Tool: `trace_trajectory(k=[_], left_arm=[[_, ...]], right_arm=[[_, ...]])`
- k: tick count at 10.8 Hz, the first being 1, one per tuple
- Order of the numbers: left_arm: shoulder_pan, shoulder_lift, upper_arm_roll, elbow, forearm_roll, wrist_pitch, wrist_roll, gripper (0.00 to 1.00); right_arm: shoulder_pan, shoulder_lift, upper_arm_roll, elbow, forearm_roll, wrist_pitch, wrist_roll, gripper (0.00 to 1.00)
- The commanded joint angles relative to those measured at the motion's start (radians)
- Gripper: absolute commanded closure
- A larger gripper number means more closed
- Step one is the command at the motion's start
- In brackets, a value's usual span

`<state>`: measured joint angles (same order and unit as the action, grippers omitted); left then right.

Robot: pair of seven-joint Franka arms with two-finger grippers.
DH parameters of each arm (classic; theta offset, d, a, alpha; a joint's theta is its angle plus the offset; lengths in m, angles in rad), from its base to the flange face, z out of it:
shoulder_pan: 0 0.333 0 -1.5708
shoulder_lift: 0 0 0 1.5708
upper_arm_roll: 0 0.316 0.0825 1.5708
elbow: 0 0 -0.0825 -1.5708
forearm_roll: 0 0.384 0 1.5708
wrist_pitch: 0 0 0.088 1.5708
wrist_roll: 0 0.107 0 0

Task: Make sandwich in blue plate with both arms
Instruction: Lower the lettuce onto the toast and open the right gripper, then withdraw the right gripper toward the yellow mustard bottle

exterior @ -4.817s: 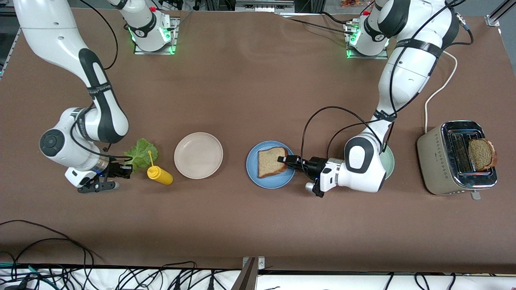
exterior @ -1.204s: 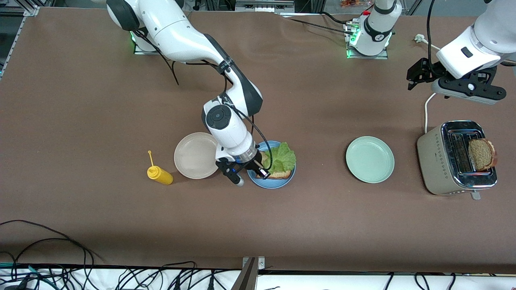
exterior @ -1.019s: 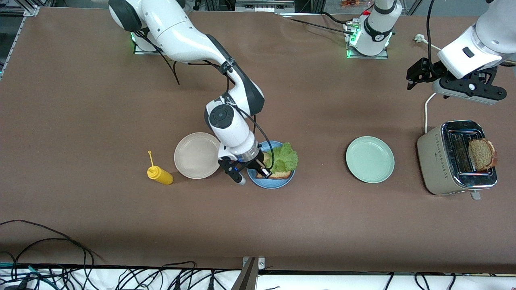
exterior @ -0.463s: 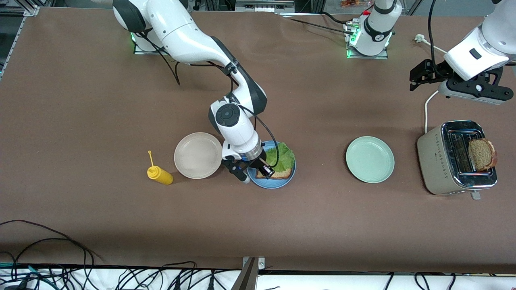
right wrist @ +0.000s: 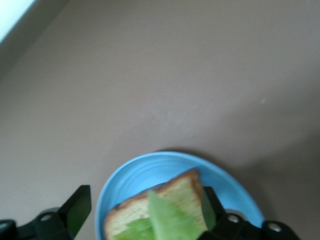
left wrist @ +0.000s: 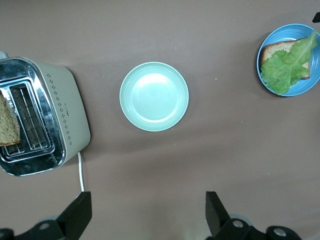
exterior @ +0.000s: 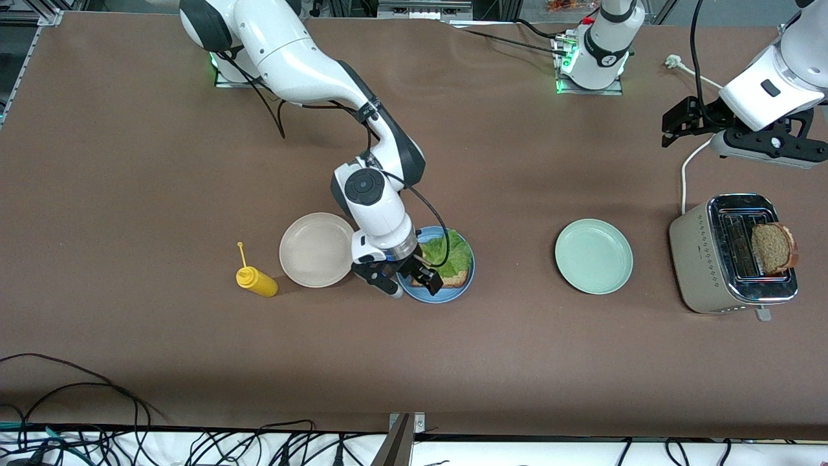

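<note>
We are looking at a robotics lab, not a kitchen. Two white robot arms are bolted by metal base plates [exterior: 588, 84], lit green, onto a wide brown-covered table [exterior: 162, 162]. Bundles of black cables [exterior: 97, 440] run along the table edge nearest the front camera, and aluminium framing [exterior: 39, 13] lines its corners. The kitchen items, a toaster [exterior: 731, 255], plates and a yellow squeeze bottle [exterior: 257, 281], sit spaced out like test props.
</note>
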<state>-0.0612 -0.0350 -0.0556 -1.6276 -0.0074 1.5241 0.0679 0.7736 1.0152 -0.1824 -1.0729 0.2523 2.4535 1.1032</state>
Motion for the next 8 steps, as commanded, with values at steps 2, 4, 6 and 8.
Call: trace_trajectory(k=[2, 4, 6, 8], left_arm=[[0.004, 0.006, 0.003, 0.017, -0.031, -0.013, -0.002, 0.0], [0.006, 0.006, 0.002, 0.017, -0.031, -0.013, 0.0, 0.0], [0.006, 0.006, 0.002, 0.017, -0.031, -0.015, 0.0, 0.0], [0.006, 0.006, 0.002, 0.017, -0.031, -0.015, 0.0, 0.0]], right_arm=[[-0.137, -0.218, -0.003, -0.146, 0.007, -0.244, -0.45, 0.0], [-0.201, -0.308, -0.003, -0.218, 0.007, -0.336, -0.686, 0.0], [-0.249, -0.406, -0.003, -0.316, 0.007, -0.381, -0.95, 0.0], [-0.298, -0.49, -0.002, -0.395, 0.004, -0.468, -1.212, 0.0]])
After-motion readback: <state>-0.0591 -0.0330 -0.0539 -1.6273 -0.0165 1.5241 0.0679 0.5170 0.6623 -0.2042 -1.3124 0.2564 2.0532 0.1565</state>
